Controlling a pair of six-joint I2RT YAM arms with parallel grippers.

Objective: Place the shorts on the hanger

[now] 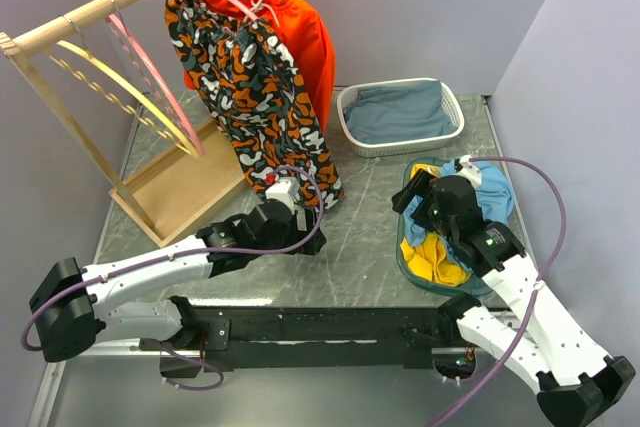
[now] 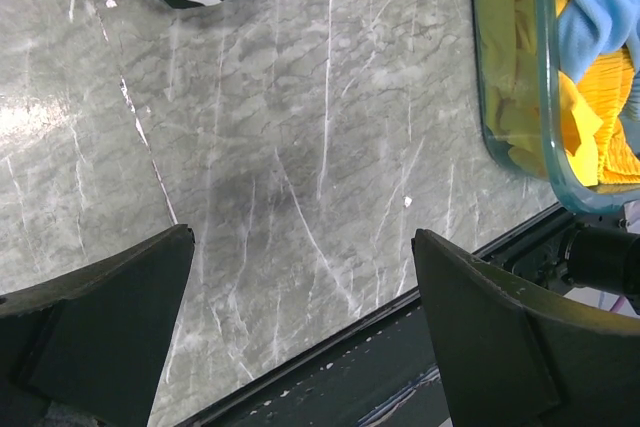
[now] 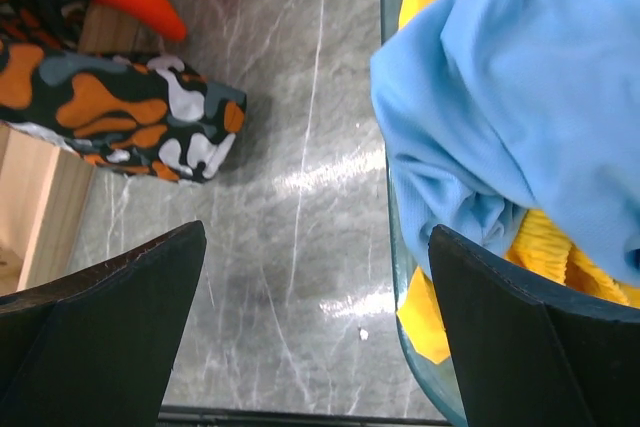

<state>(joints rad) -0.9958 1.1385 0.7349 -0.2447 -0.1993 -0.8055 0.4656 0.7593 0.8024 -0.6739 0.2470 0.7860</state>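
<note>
Two hung shorts (image 1: 260, 97) (image 1: 305, 37); two bare hangers (image 1: 120, 77) (image 1: 165, 92); two bins (image 1: 400, 144) (image 1: 405, 262); two arms (image 1: 160, 267) (image 1: 520, 307).

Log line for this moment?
left end effector open, empty | right end effector open, above bin | shorts in bin | hanger bare on rack

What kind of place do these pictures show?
Probably a robot test cell in a lab, not a home. The left arm and right arm are bolted to a table closed in by plain walls, with a wooden rack and a basket of clothes set out on it.
</note>
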